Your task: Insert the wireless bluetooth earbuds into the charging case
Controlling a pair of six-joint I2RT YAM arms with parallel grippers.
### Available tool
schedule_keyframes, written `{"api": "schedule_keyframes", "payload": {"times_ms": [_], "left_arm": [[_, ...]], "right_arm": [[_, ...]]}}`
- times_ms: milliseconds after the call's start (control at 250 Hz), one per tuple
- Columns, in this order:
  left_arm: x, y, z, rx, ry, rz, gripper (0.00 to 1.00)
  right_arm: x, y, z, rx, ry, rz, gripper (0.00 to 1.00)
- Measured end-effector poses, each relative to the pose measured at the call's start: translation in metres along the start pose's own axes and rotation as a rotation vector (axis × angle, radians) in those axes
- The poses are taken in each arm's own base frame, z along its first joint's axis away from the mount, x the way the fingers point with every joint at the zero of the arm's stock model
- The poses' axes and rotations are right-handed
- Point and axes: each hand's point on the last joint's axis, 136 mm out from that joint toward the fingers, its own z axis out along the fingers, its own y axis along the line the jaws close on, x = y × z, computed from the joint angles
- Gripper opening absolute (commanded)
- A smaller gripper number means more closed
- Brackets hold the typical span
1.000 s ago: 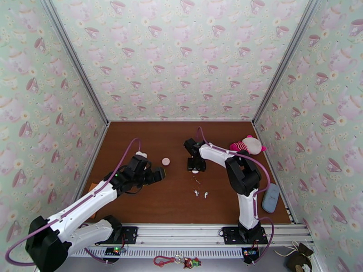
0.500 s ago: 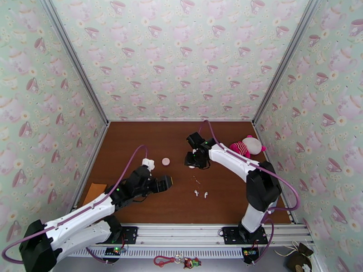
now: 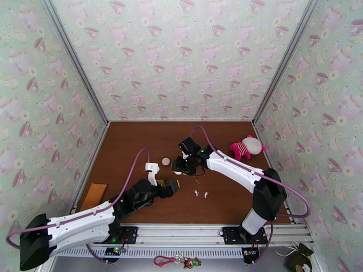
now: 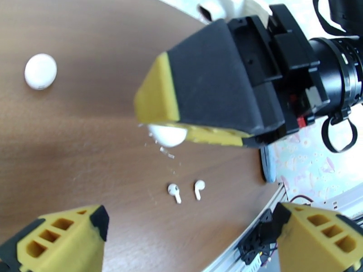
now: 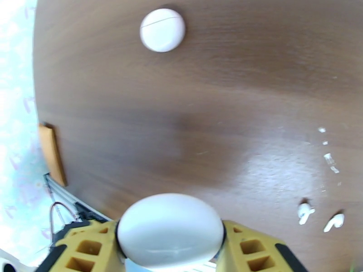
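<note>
My right gripper [image 5: 170, 239] is shut on a round white charging case [image 5: 170, 227], held above the table's middle; the same case [image 4: 167, 134] peeks out under its yellow pad in the left wrist view. A second round white case [image 3: 166, 161] lies on the brown table just left of the right gripper [image 3: 181, 165]. Two white earbuds [image 3: 196, 193] [image 3: 206, 194] lie side by side nearer the front, apart from both grippers; the pair also appears in both wrist views [image 4: 174, 192] [image 5: 305, 212]. My left gripper [image 3: 174, 183] hangs open left of the earbuds, nothing between its fingers [image 4: 59, 236].
A pink and white plush toy [image 3: 247, 146] lies at the right wall. A flat orange-brown piece [image 3: 93, 196] sits at the table's left edge. Small white crumbs [image 5: 329, 157] lie above the earbuds. A grey-blue object [image 4: 267, 166] lies at the right front.
The right arm has swung left, carrying the case toward the second case. The left arm has moved right and toward the front, closer to the earbuds, still open.
</note>
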Motion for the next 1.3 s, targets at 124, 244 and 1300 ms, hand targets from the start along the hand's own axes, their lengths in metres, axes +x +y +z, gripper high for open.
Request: {"api": "schedule_keyframes", "payload": {"times_ms": [124, 244, 1300], "left_arm": [[-0.002, 0.003, 0.006, -0.014, -0.033, 0.013, 0.96], [-0.003, 0.007, 0.011, -0.037, -0.054, 0.020, 0.94], [-0.024, 0.010, 0.020, -0.067, -0.179, 0.023, 0.39]], "right_arm": [[0.002, 0.014, -0.007, -0.050, -0.007, 0.012, 0.37], [0.005, 0.025, -0.014, -0.086, -0.016, 0.009, 0.37], [0.028, 0.040, -0.013, -0.112, 0.005, 0.009, 0.36]]}}
